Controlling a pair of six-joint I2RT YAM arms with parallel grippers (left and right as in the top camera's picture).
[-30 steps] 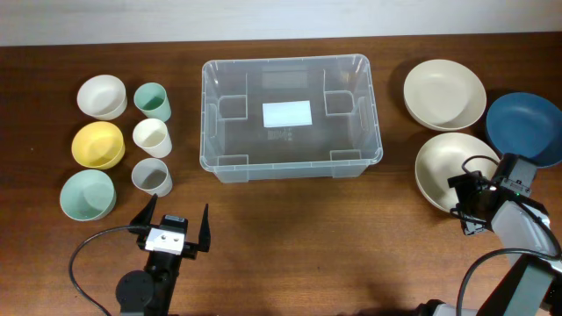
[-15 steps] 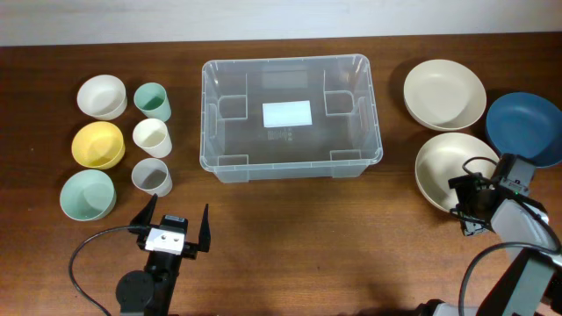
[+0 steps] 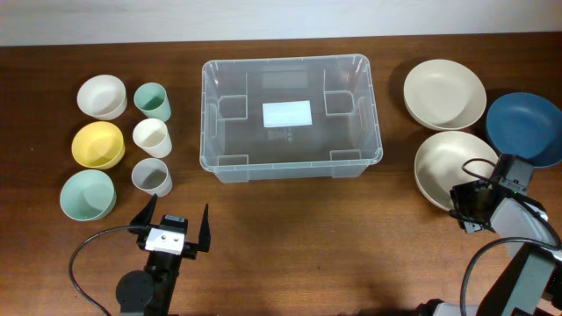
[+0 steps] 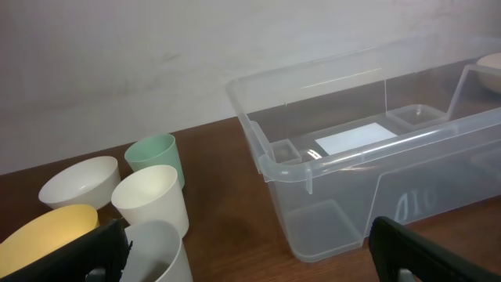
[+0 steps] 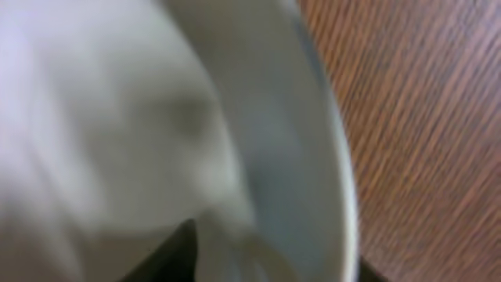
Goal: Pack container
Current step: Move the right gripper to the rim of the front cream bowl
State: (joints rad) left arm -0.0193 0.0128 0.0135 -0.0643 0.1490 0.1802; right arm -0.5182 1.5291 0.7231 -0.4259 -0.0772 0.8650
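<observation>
The clear plastic container (image 3: 290, 114) stands at the table's middle with a white label on its base, and nothing lies in it. It also shows in the left wrist view (image 4: 368, 157). My left gripper (image 3: 173, 230) is open and empty, near the front edge, below the grey cup (image 3: 152, 176). My right gripper (image 3: 466, 212) sits at the near rim of a cream bowl (image 3: 446, 162). In the blurred right wrist view its fingers straddle that bowl's rim (image 5: 297, 157), one inside and one outside, closing on it.
White bowl (image 3: 101, 95), yellow bowl (image 3: 97, 143) and pale green bowl (image 3: 87, 193) stand at left. Green cup (image 3: 152, 99) and cream cup (image 3: 151, 136) stand beside them. A second cream bowl (image 3: 444, 93) and a blue bowl (image 3: 525, 125) are at right.
My right gripper has shifted slightly down toward the front at the cream bowl's rim and looks more closed. The left arm and the container have not moved.
</observation>
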